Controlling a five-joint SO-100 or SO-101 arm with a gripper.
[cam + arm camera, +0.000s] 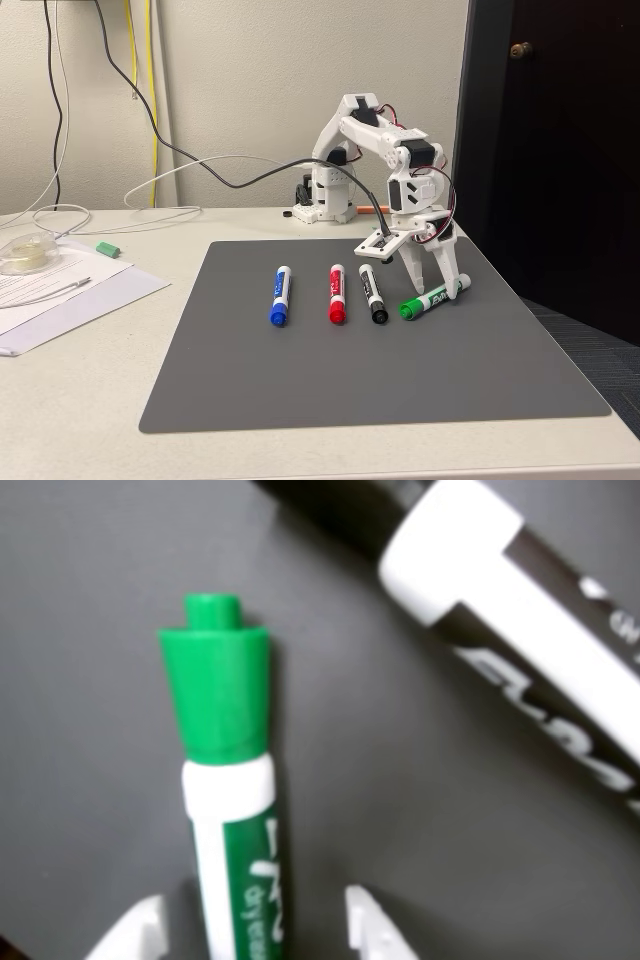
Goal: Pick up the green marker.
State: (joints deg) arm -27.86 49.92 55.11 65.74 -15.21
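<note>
The green marker (pixel 228 780) has a smooth, slightly glossy plastic cap and white barrel, the mat (pixel 350 370) under it looks matt grey and finely even, the white plastic arm (pixel 385 150) is dull, and paper sheets (pixel 70 290) lie on the pale smooth surface (pixel 80 400).

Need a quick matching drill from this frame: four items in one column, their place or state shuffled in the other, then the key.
1. green marker
2. blue marker
3. black marker
4. gripper

A. leftmost on the mat in the fixed view
B. open, fingers either side of a barrel
C. lying between the fingers
D. between the red marker and the green one

Pairs: 1-C, 2-A, 3-D, 4-B
</note>
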